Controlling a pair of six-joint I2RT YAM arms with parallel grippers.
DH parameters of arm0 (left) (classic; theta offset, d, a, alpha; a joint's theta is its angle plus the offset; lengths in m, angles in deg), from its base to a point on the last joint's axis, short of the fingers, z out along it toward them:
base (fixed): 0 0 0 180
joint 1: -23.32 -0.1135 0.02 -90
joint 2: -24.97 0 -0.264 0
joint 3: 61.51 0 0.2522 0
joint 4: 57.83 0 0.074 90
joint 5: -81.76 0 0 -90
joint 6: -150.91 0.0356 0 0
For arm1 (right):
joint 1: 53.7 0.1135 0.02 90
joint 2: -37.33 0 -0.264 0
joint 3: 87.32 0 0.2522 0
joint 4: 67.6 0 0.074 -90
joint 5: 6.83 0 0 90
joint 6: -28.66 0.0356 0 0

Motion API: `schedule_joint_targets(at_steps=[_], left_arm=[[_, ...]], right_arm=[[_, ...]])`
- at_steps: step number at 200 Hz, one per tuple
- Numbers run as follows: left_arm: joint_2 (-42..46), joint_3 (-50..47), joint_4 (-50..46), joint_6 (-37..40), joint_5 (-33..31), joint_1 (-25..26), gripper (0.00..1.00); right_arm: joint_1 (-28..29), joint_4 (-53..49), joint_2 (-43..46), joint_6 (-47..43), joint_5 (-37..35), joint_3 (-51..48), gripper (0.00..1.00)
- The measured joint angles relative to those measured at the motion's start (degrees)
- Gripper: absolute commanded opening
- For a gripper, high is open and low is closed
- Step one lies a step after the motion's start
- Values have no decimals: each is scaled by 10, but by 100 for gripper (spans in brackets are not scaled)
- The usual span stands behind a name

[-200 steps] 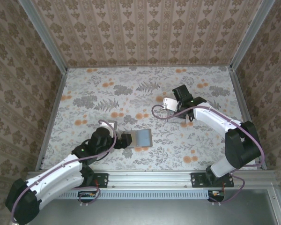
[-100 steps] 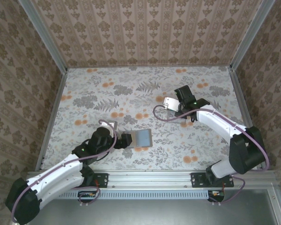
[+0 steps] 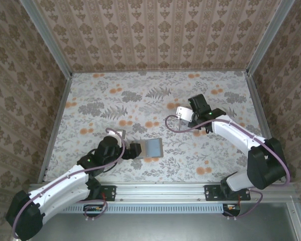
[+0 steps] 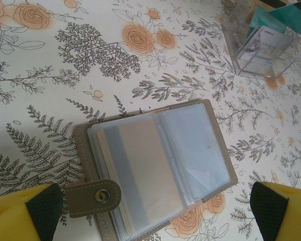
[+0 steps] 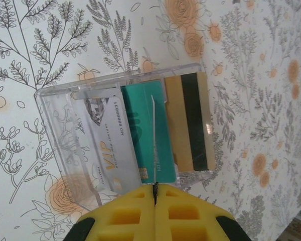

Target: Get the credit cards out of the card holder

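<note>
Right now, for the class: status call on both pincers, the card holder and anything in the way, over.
Left pincer open above card holder, holder lying open. Right pincer shut on thin card, edge-on over clear box. Nothing blocking the holder.

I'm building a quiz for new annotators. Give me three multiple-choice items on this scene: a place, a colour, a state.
1. Where is the card holder? A against the back wall; B flat between the left gripper's fingertips; C at the far right corner.
2. Middle card in the clear box? A red; B black; C teal.
3. The right gripper is: A shut on a thin card; B wide open; C gripping a pen.
Key: B, yellow fingertips flank it; C, teal card lies between the silver card and gold card; A, the card's edge leaves the closed fingers.
</note>
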Motion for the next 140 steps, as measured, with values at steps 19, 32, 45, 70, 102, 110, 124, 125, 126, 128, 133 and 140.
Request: schedule_joint_targets(at_steps=[19,32,45,70,102,110,124,125,126,128,133,140], left_arm=[[0,0,0,0,0,0,100],[0,0,0,0,0,0,100],[0,0,0,0,0,0,100],[0,0,0,0,0,0,100],[0,0,0,0,0,-3,100],[0,0,0,0,1,-4,100],[0,0,0,0,0,-4,100],[0,0,0,0,0,-4,100],[0,0,0,0,0,-4,100],[0,0,0,0,1,-4,100],[0,0,0,0,0,-4,100],[0,0,0,0,1,-4,100]], right_arm=[[0,0,-13,0,0,0,0],[0,0,-22,0,0,0,0],[0,0,-31,0,0,3,0],[0,2,-39,0,0,10,2],[-4,10,-52,3,-5,24,30],[-6,13,-60,5,-8,30,36],[-9,18,-74,7,-14,43,37],[-9,18,-75,7,-15,45,37],[-9,18,-76,7,-16,46,37],[-9,18,-78,8,-17,48,37],[-10,21,-83,10,-20,53,37],[-10,23,-90,14,-24,59,37]])
